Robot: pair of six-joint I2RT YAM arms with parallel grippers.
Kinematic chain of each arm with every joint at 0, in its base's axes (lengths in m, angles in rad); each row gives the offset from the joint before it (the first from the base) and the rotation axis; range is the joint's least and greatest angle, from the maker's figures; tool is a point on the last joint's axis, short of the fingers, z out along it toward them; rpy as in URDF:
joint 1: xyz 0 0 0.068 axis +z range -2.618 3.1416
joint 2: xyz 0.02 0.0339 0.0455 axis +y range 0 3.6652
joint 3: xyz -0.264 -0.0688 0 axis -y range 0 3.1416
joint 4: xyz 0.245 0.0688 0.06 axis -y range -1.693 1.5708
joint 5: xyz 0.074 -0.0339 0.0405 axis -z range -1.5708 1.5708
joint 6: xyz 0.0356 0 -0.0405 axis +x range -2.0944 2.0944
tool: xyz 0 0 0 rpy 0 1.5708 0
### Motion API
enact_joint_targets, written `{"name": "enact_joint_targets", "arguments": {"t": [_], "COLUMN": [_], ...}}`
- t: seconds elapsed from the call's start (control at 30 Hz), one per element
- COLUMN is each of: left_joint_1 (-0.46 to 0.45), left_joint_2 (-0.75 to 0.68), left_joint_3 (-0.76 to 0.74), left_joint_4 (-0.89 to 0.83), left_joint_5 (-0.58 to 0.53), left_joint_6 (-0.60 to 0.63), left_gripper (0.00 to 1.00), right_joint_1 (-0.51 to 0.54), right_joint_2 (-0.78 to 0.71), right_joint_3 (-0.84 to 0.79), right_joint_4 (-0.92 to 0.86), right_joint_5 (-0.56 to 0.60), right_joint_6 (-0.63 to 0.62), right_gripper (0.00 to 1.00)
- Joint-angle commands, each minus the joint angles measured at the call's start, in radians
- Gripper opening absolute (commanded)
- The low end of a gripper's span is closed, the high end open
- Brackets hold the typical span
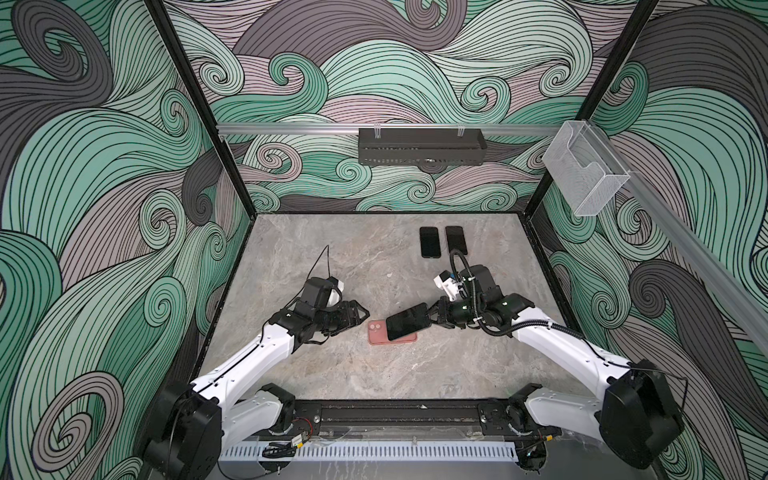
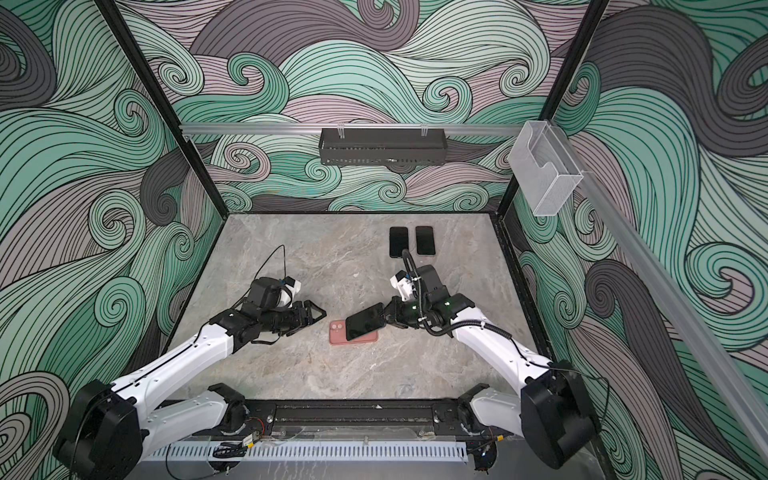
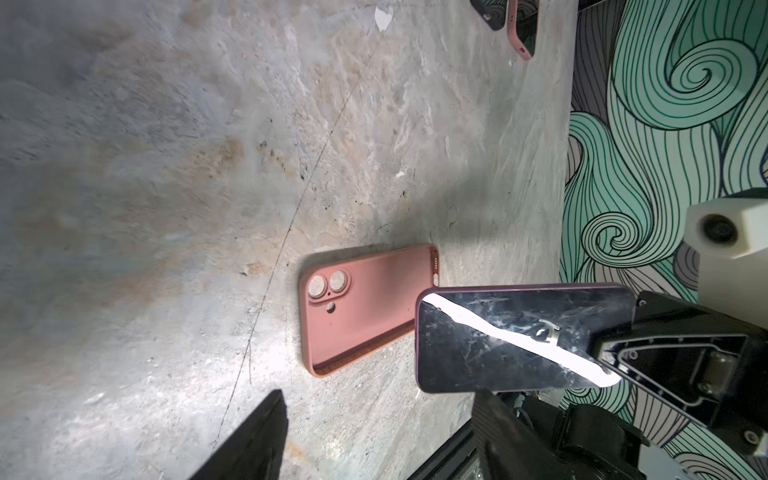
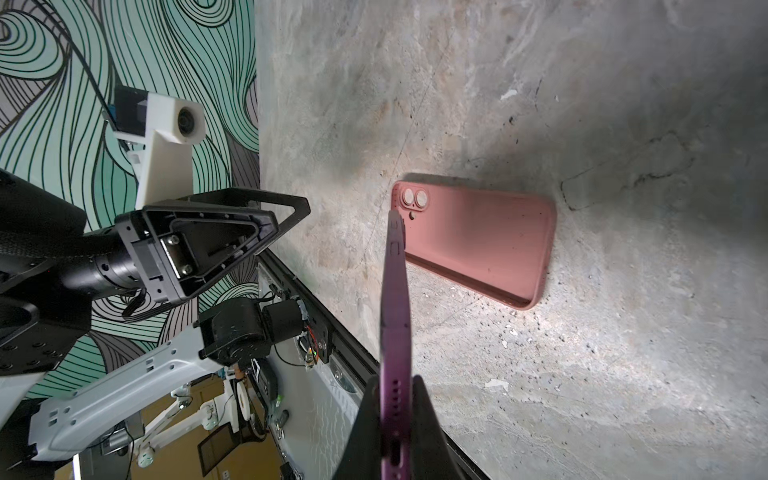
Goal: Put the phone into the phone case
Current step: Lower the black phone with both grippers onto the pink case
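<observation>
Stone-patterned worktop (image 1: pixel 332 374), both arms reaching towards its middle. I am gripping the dark phone (image 1: pixel 405 322) in my right claw (image 1: pixel 430 320), which is closing on the short end with the port. The phone is hanging tilted, screen up, over the camera-free end of the pink phone case (image 1: pixel 380 334). The case is lying flat, hollow side up, on the worktop. My left claw (image 1: pixel 361 313) is standing open and empty just beside the case's camera-cutout end.

Handling, as I am judging it: the phone is stiff, slick-faced and fairly heavy for a grip at one end, so it may be prone to pivoting. The case looks light and soft-rimmed and is likely to skid, so I am favouring a steadying hold on its long rim or a corner.

Hard to make out: in both top views the phone is covering much of the case. Whether its free corner is touching the rim I cannot tell. Glare is washing across the screen (image 3: pixel 519 336) in the left wrist view.
</observation>
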Motion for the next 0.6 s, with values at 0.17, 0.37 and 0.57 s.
{"name": "enact_joint_targets", "arguments": {"t": [0.17,0.37,0.57], "left_joint_1": [-0.037,-0.078,-0.111], "left_joint_2": [0.098,0.177,0.224], "left_joint_3": [-0.026,-0.02,-0.019], "left_joint_4": [0.061,0.09,0.12], "left_joint_5": [-0.006,-0.03,-0.058], "left_joint_6": [0.008,-0.008,-0.031], "left_gripper": [0.6,0.54,0.47], "right_joint_1": [-0.001,0.004,0.015], "right_joint_2": [0.056,0.112,0.15], "right_joint_3": [-0.057,-0.064,-0.064], "right_joint_4": [0.22,0.284,0.31], "right_joint_5": [-0.057,-0.064,-0.07], "right_joint_6": [0.06,0.074,0.077], "right_gripper": [0.0,0.0,0.0]}}
